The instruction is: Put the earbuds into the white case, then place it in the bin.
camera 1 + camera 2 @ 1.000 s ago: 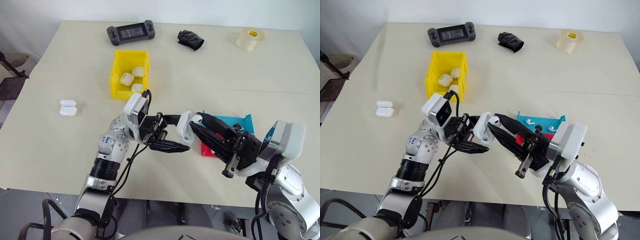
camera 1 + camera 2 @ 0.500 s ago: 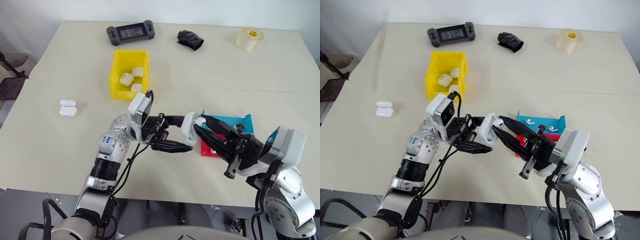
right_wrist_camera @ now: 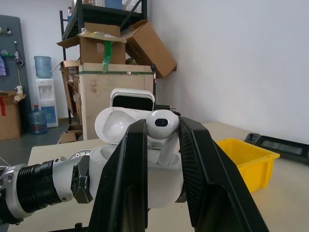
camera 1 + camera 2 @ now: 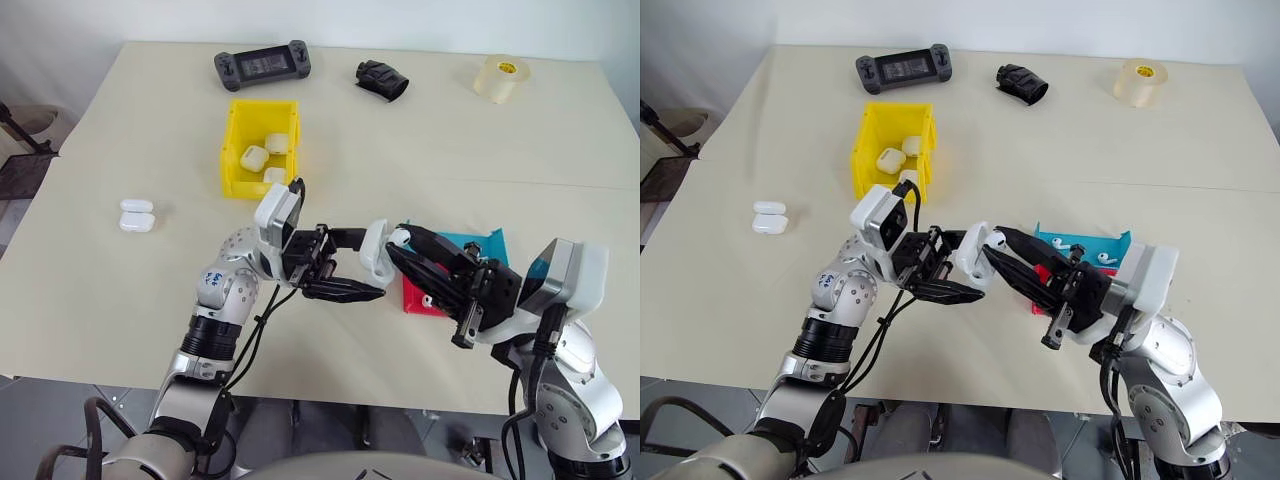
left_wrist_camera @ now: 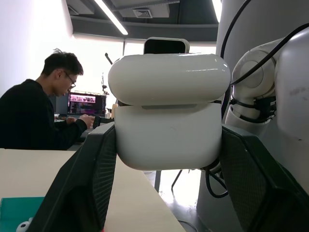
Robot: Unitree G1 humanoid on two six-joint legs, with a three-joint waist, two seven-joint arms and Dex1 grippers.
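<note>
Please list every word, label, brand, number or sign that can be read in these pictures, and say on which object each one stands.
No text can be read.
Tape roll: a label on its core, too small to read.
Game controller: its screen shows nothing legible.
Cardboard boxes: no print visible.
White case: no marking.

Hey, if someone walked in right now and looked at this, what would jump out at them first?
Probably the two black grippers meeting above the table's near edge: the left gripper clamps an open white case while the right gripper pinches an earbud over it. Behind them, the bright yellow bin holds several white cases, and a teal tray with loose earbuds sits to the right.
</note>
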